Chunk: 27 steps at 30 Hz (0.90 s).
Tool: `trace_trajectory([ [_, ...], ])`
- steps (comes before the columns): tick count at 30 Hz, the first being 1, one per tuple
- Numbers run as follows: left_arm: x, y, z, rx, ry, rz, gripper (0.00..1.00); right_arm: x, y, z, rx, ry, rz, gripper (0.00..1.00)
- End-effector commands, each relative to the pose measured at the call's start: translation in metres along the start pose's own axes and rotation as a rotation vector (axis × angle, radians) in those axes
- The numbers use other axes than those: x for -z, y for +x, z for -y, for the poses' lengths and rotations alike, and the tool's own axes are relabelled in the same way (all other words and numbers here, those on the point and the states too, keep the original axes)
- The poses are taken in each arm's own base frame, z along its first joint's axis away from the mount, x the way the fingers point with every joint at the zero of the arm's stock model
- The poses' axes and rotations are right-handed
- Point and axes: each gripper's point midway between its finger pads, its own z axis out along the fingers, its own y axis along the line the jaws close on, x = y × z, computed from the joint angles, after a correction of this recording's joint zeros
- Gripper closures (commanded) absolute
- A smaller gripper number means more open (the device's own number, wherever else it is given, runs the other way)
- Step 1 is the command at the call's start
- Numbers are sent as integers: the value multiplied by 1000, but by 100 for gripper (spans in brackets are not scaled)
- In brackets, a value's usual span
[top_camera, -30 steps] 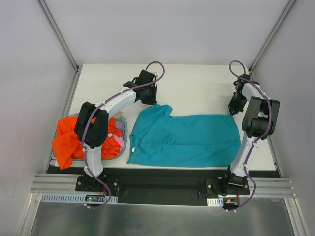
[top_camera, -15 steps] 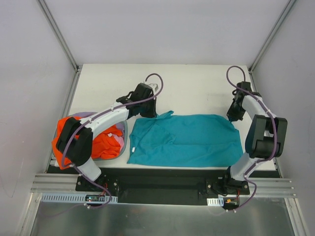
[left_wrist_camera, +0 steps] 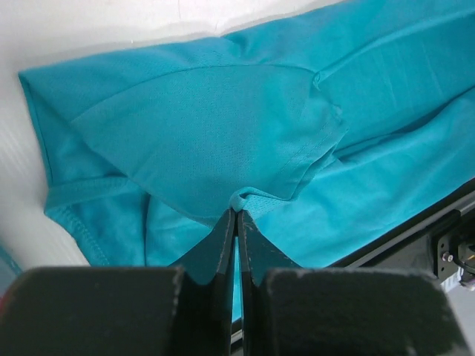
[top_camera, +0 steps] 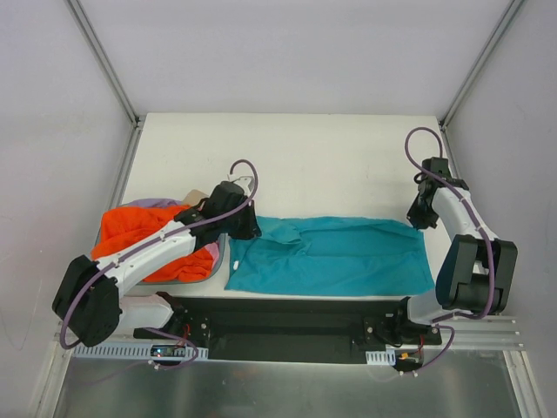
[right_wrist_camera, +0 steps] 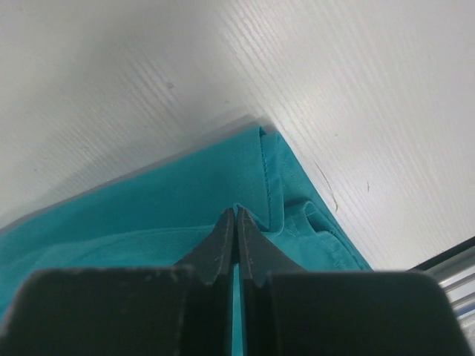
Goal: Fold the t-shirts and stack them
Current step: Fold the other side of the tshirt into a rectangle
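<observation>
The left end effector (left_wrist_camera: 237, 213) is closed on a fold of the teal cloth t-shirt (top_camera: 348, 257); the right end effector (right_wrist_camera: 236, 211) pinches its corner near the right edge of the surface (top_camera: 331, 165)

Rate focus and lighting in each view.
Top external: sharp and evenly lit, with only soft shadows; the folds of the teal t-shirt read clearly. Left wrist: the shirt weave is crisp, but the left gripper, shut on the cloth, is dark and soft-edged near the lens. Right wrist: the right gripper is likewise dark, and the table shows a bright sheen.
</observation>
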Motion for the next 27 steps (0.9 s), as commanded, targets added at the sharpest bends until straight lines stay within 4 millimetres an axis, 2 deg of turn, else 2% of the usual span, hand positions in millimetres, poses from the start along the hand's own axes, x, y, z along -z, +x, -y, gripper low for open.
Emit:
trace_trajectory([
  [1,18,2,8,45,52,65,100,14,-2,18,-25,61,43,99],
  [5,24,5,4,63,48,88,100,15,-3,24,-25,93,41,99],
  [12,31,18,10,96,100,61,100,15,6,33,-27,136,19,99],
  [16,34,25,6,103,96,62,100,14,9,33,-32,136,7,97],
  [18,33,33,5,118,105,38,100,14,14,37,-44,163,-8,96],
  [20,32,42,5,132,111,13,100,12,23,44,-59,199,-29,91],
  [23,28,62,1,116,104,-31,92,9,35,53,-70,243,-43,88],
  [24,28,67,1,108,111,-42,87,9,36,54,-79,247,-36,85],
  [25,28,71,1,96,118,-50,82,10,36,56,-86,253,-33,71],
  [27,33,74,7,73,149,-54,66,13,35,58,-99,268,-26,46],
])
